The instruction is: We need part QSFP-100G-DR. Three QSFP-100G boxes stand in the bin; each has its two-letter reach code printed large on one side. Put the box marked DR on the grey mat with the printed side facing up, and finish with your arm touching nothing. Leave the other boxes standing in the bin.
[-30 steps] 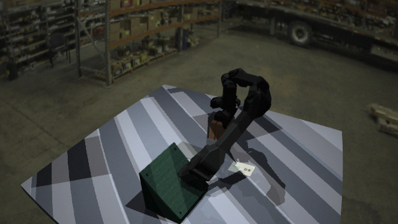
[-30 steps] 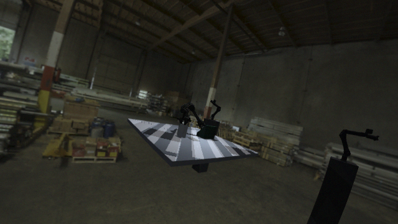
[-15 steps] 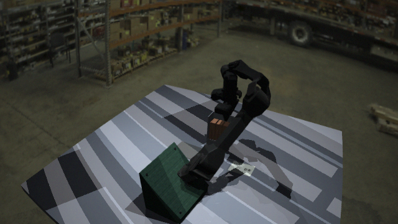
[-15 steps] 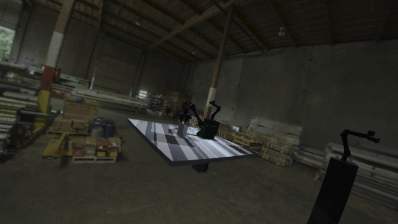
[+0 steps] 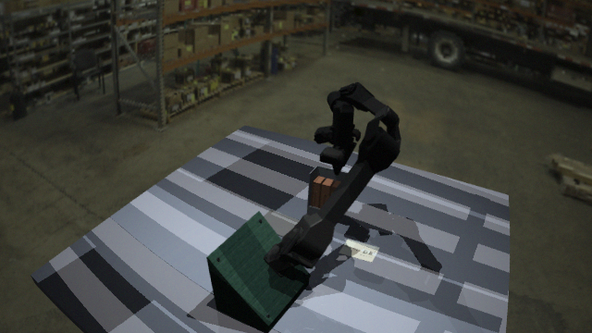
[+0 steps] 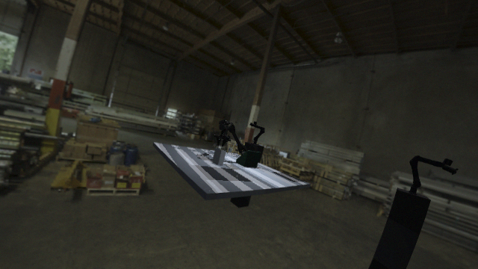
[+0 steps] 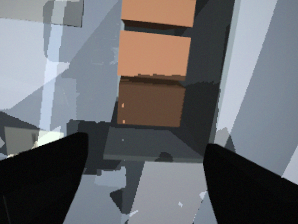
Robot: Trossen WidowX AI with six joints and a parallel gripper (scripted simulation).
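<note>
Jaws [image 5: 339,170] apart, above bin [image 5: 313,185] [image 6: 219,156] [image 7: 200,107], holding nothing.

1. A striped surface [image 5: 162,203] [image 6: 269,179] [image 7: 265,115] in greys, white and near-black fills the lower part of the view.
2. A green wedge [image 5: 250,264] [image 6: 248,158] stands on it, slope upward, and the black arm [image 5: 347,194] [image 6: 237,138] reaches up and right from that slope, then folds back.
3. The tool [image 5: 338,168] [image 6: 222,143] [image 7: 147,148] points down over the bin [image 5: 312,190] [image 6: 219,156] [image 7: 227,65].
4. Orange-brown boxes [image 5: 319,191] [image 7: 154,52] stand side by side in the bin — partly hidden by the arm.
5. A cream card [image 5: 361,249] [image 7: 50,137] lies right of the arm, its print too small to read.
6. Behind are shelving [image 5: 161,69] and a vehicle wheel [image 5: 446,50] — both dim.
</note>
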